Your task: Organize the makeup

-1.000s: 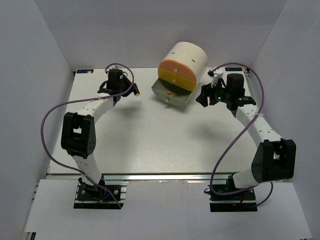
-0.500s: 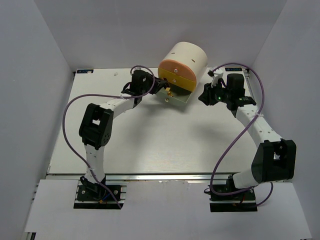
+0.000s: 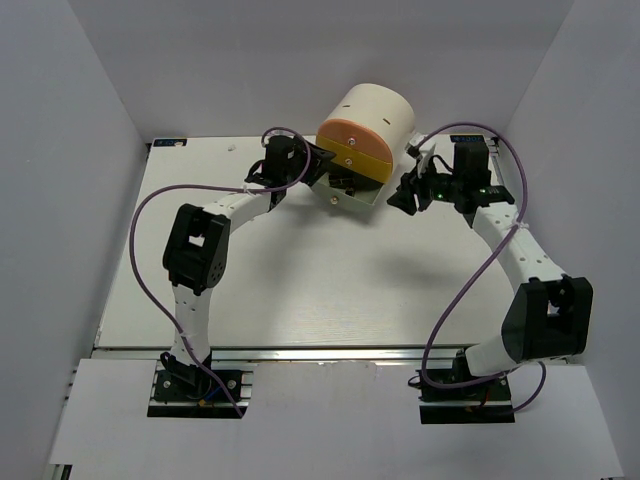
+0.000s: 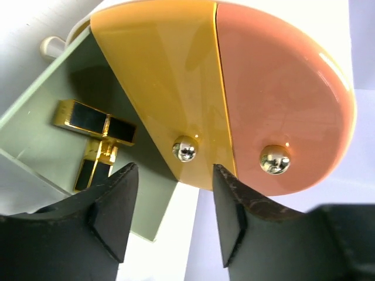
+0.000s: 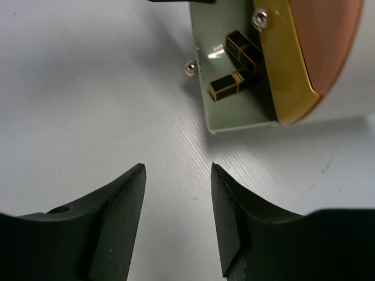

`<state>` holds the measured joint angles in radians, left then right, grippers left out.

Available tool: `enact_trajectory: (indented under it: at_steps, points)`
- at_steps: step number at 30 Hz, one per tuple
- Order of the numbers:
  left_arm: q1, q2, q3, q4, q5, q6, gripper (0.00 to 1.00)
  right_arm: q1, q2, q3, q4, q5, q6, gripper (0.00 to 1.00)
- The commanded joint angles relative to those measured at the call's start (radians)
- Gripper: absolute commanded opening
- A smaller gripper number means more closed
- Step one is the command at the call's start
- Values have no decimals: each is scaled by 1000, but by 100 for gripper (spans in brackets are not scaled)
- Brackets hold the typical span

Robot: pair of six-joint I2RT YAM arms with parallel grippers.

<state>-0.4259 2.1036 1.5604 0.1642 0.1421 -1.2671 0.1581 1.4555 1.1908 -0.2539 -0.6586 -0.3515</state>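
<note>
Two black-and-gold lipstick tubes (image 4: 94,120) lie in the open grey-green bottom drawer (image 3: 352,193) of the cream cylinder (image 3: 375,112). They also show in the right wrist view (image 5: 227,85). My left gripper (image 3: 322,163) is open and empty, its jaws just in front of the yellow drawer front (image 4: 158,82) and pink drawer front (image 4: 281,99), left of the cylinder. My right gripper (image 3: 406,196) is open and empty above the table, right of the green drawer (image 5: 234,111). No other makeup is in view.
The cylinder stands at the back middle of the white table (image 3: 300,270). The yellow and pink drawers are shut, each with a metal knob (image 4: 185,148). The green drawer's knob (image 5: 189,68) points forward. White walls enclose the table on three sides.
My left arm swung right from the table's back left to the cylinder's left side. The green drawer still sticks out as far as a second ago. My right gripper shifted slightly.
</note>
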Motion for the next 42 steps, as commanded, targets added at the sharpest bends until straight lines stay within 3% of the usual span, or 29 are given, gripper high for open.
enact_trajectory:
  at_steps: [1, 3, 5, 6, 8, 10, 15, 20, 24, 27, 28, 30, 31, 34, 37, 42]
  points:
    - [-4, -77, 33, -20, -7, 59, 62, 24, 20, 69, -90, -193, -228, 53]
    - [4, -117, 41, -72, -22, 118, 58, 93, 40, 79, -162, -191, -407, 44]
    - [18, -180, 29, -113, -44, 224, 41, 194, 63, 98, -195, -91, -490, 29]
    - [25, -207, 17, -158, -53, 288, 33, 228, 93, 102, -208, -54, -527, 16]
    - [59, -305, -69, -213, -65, 343, 11, 305, 135, 128, -199, 54, -523, 0]
    - [93, -382, -149, -236, -70, 373, 6, 342, 210, 153, -183, 129, -457, 0]
    - [199, -655, -437, -268, -105, 419, 7, 425, 363, 216, -78, 404, -345, 0]
    - [219, -806, -574, -313, -170, 430, 11, 475, 483, 219, 40, 620, -313, 0]
    - [219, -870, -649, -304, -185, 388, 11, 500, 557, 164, 254, 830, -355, 0]
    - [220, -902, -691, -292, -197, 367, 13, 497, 621, 193, 335, 954, -388, 15]
    - [220, -912, -701, -296, -205, 362, 13, 495, 631, 197, 358, 968, -394, 26]
    - [220, -919, -708, -299, -211, 364, 14, 489, 641, 207, 366, 970, -408, 40]
    - [220, -921, -709, -305, -214, 365, 16, 488, 644, 207, 370, 975, -409, 55]
    - [222, -924, -712, -308, -220, 365, 17, 485, 655, 220, 377, 981, -414, 76]
    - [222, -919, -717, -307, -217, 362, 18, 477, 666, 237, 367, 981, -411, 85]
    - [222, -910, -723, -299, -211, 354, 19, 454, 683, 280, 306, 947, -382, 88]
